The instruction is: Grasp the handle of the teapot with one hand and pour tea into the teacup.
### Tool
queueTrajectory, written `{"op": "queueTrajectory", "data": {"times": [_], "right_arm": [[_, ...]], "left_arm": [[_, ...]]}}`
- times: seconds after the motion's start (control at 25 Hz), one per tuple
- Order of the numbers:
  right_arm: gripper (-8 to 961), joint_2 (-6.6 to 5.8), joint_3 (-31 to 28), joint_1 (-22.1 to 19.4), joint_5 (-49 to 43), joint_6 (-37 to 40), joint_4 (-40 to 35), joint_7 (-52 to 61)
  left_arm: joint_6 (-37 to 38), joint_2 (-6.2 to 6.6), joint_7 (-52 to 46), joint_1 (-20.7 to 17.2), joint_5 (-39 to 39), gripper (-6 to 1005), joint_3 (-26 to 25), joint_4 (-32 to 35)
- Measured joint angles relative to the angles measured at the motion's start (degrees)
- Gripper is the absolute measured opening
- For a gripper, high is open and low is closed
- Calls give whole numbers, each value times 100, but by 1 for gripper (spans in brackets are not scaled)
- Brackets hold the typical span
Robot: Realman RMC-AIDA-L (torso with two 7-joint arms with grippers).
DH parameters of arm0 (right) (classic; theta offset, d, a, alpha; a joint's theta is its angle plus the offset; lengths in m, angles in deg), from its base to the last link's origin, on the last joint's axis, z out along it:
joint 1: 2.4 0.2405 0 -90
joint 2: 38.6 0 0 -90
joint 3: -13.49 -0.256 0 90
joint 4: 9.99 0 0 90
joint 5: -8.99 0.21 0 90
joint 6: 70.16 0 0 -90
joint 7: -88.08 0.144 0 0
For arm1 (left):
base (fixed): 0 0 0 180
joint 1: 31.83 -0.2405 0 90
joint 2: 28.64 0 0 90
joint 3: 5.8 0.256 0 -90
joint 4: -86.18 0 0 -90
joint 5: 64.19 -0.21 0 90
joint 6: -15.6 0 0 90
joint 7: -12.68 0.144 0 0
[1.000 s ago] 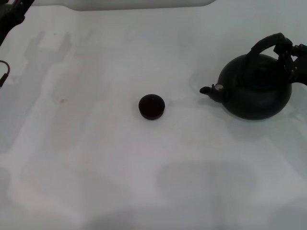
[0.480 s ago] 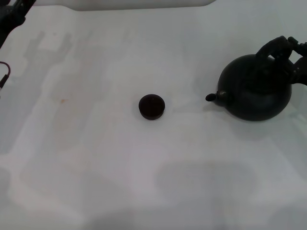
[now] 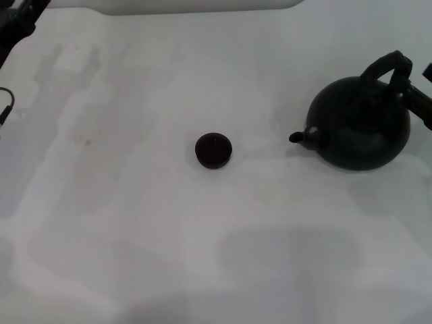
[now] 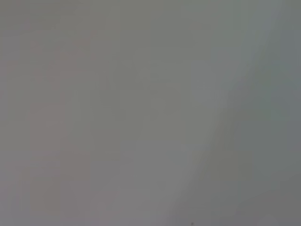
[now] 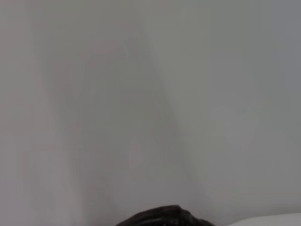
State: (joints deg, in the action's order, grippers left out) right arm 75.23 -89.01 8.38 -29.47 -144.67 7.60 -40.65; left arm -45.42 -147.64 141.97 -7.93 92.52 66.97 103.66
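The black teapot (image 3: 358,128) stands upright on the white table at the right, its spout (image 3: 297,137) pointing left toward the teacup (image 3: 213,150). The small dark teacup sits alone near the table's middle. The arched handle (image 3: 386,67) rises over the pot's top. My right gripper (image 3: 420,88) is at the right edge, just right of the handle, with its fingers apart and nothing held. A dark rounded bit of the teapot (image 5: 162,217) shows in the right wrist view. My left gripper (image 3: 15,19) is parked at the far left corner.
The white table (image 3: 135,223) spreads wide around the cup. A white raised edge (image 3: 175,5) runs along the back. A dark cable (image 3: 5,104) hangs at the left edge. The left wrist view shows only plain grey surface.
One second ago the right gripper held the handle with the teapot tipped. The pot now sits level, the spout is lower, and the gripper has drawn back right off the handle.
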Motion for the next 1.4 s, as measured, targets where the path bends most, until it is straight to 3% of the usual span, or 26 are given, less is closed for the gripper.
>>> {"op": "queueTrajectory", "data": {"times": [0.08,0.28,0.56,0.72,0.96,1.4], "right_arm": [[826,-1,-13,-98,1,-104,-26,7],[882,90,-534,-281,178,8,-98,-223],[878,203,-850,180,370,516,-193,-1837],[876,237,-668,535,1282,1035,-453,-2683],[876,236,-502,683,2141,1099,-574,-2849],[876,236,-514,662,2272,1142,-705,-2827]], "left_arm": [[2,0,0,5,0,833,0,0],[-2,0,0,8,0,834,0,3],[9,-27,551,46,0,833,15,-1],[42,-50,875,118,17,832,14,-124],[40,-55,895,152,308,831,18,-324],[-89,-68,886,159,610,833,40,-412]]}}
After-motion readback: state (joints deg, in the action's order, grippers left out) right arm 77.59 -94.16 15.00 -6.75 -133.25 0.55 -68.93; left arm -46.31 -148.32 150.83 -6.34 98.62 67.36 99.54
